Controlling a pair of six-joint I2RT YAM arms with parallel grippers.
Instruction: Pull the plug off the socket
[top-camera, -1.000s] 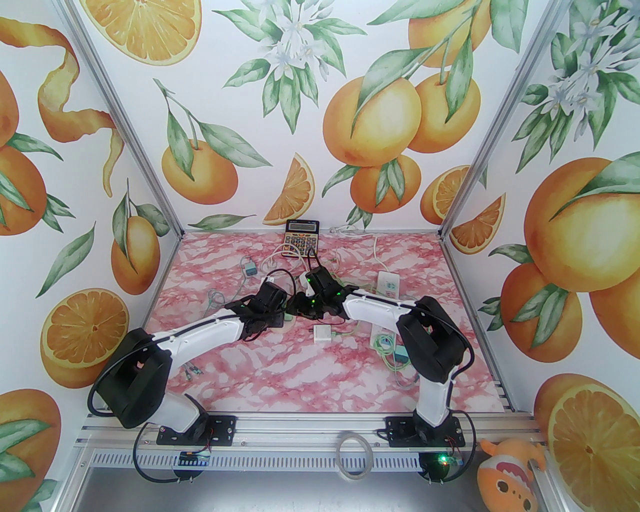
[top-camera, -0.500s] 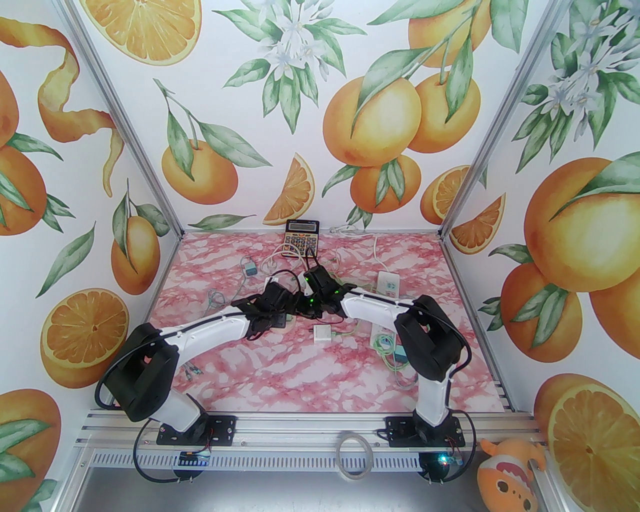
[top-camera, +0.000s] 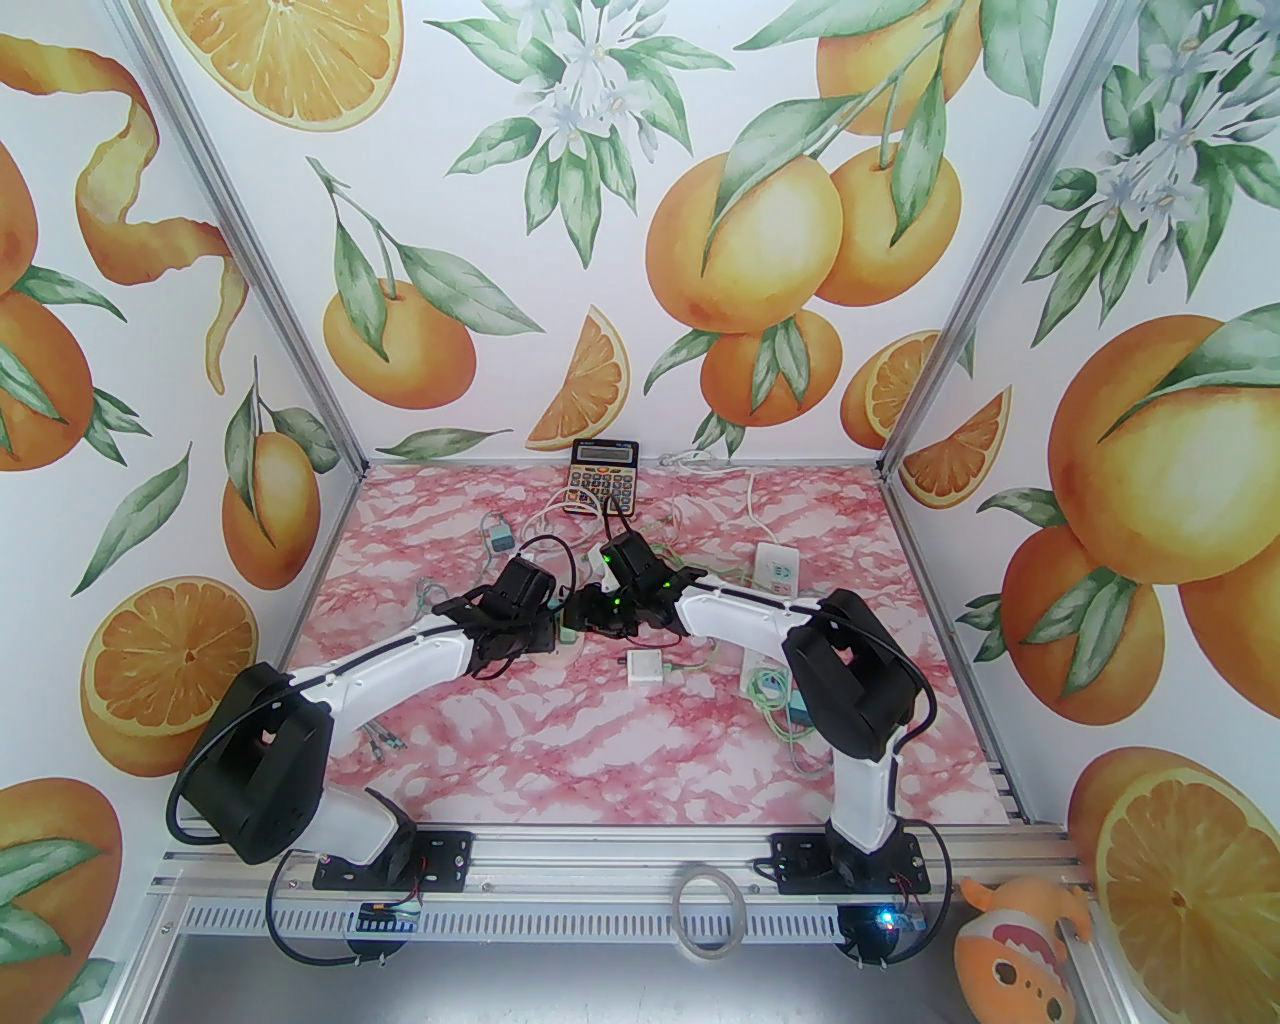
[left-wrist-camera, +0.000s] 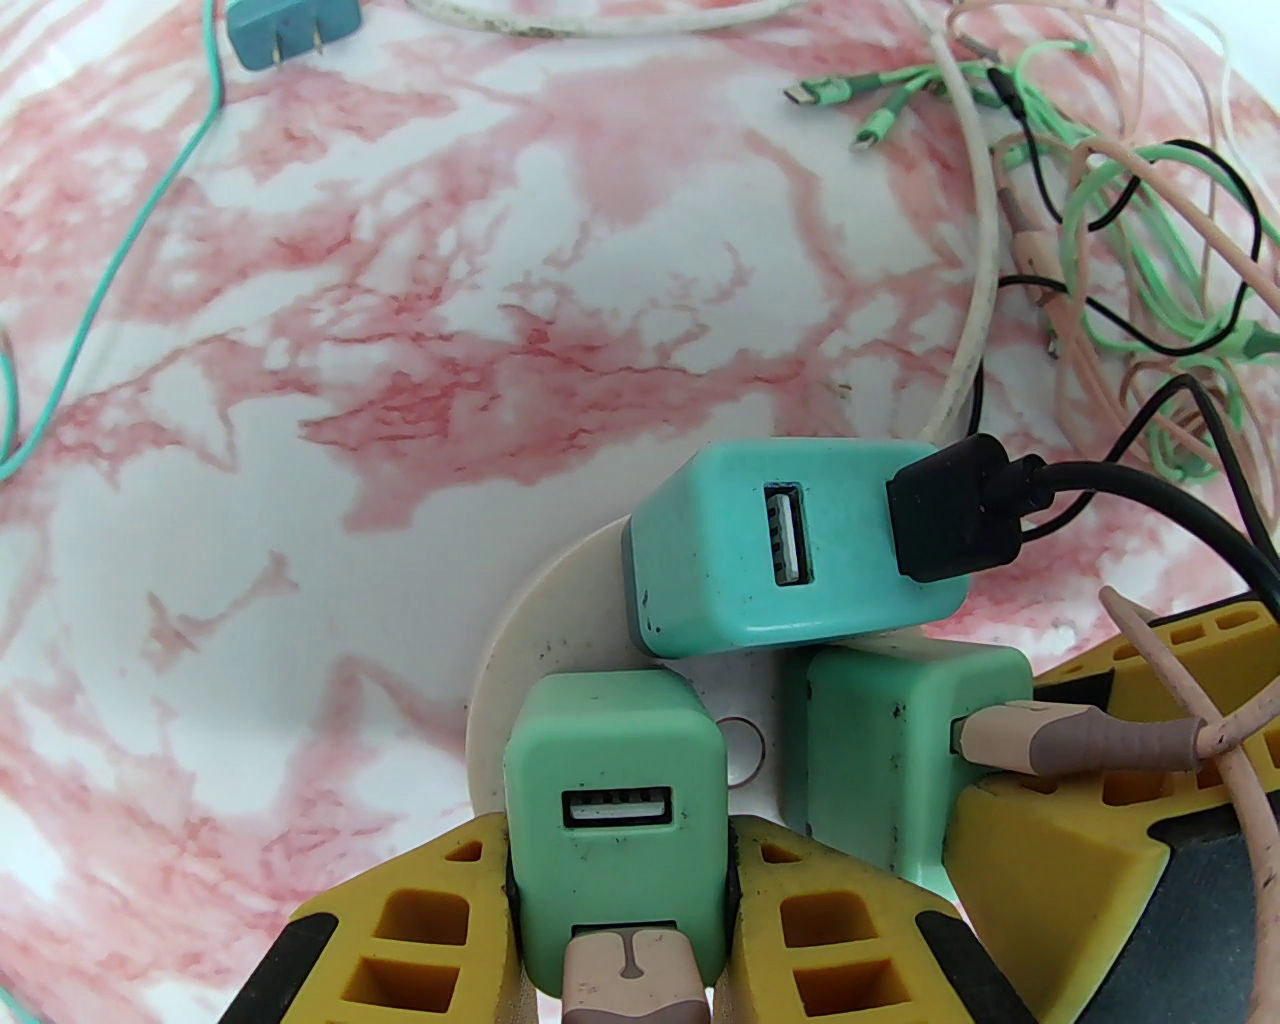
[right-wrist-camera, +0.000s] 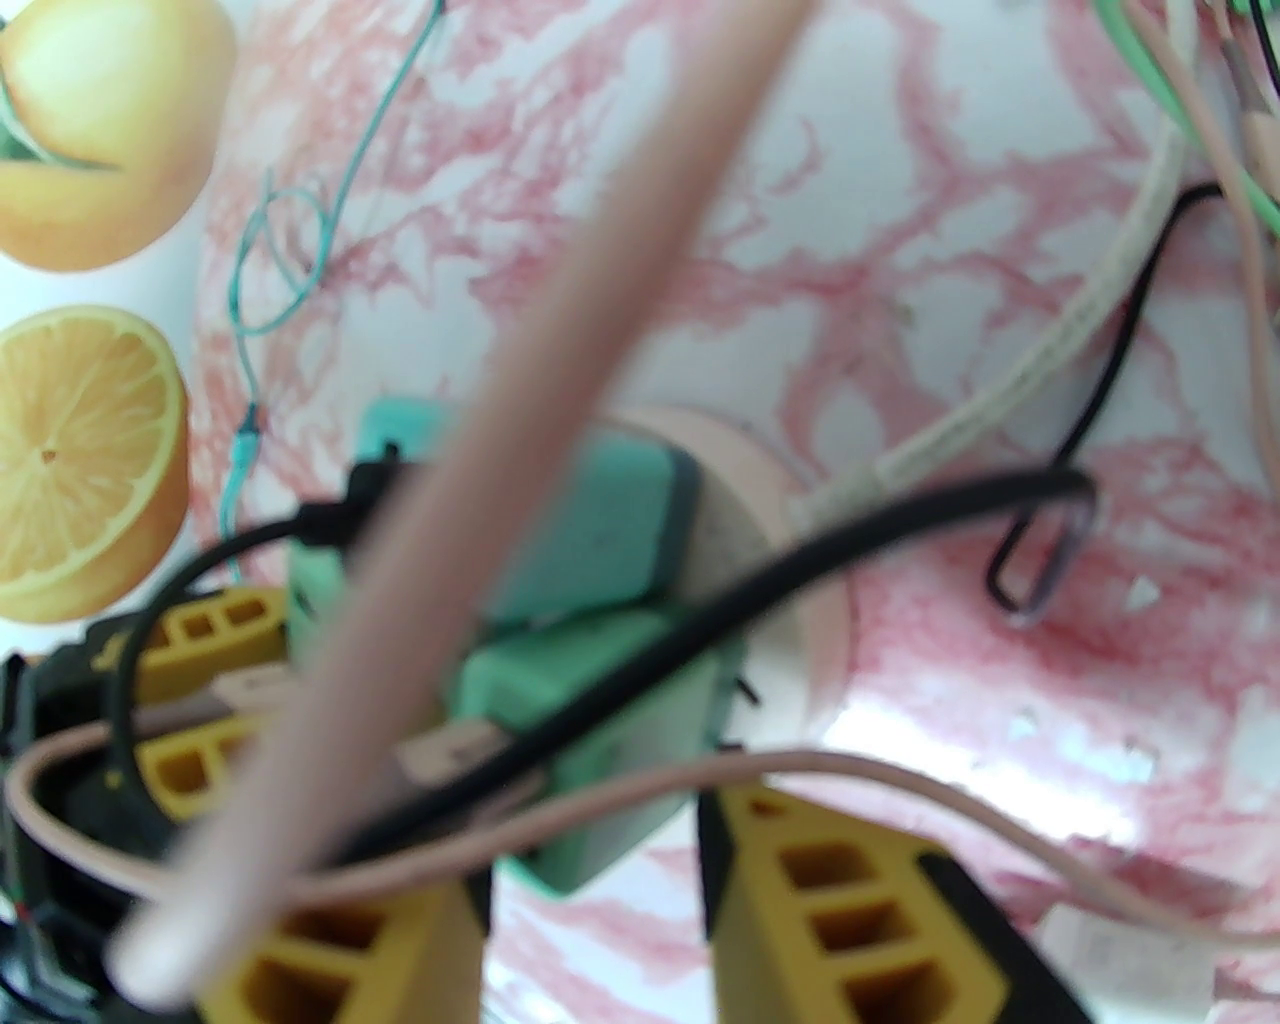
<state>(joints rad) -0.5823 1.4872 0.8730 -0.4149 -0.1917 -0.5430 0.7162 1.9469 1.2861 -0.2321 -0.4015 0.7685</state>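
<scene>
A round white socket lies on the pink marble table and carries three green USB plugs. My left gripper is shut on the nearest plug, its yellow fingers on both sides and a pink cable in the plug's lower port. To the right, my right gripper is shut on a second plug, which has a pink cable in it. The third plug is teal with a black cable. From above, both grippers meet mid-table and cover the socket.
A tangle of green, pink, black and white cables lies just right of the socket. A loose teal plug, a calculator, a white power strip and a small white adapter lie around. A pink cable crosses the right wrist view.
Both wrists have shifted a little to the left, still joined at the socket. The left arm's elbow swung right and then back left. Neither grip has changed.
</scene>
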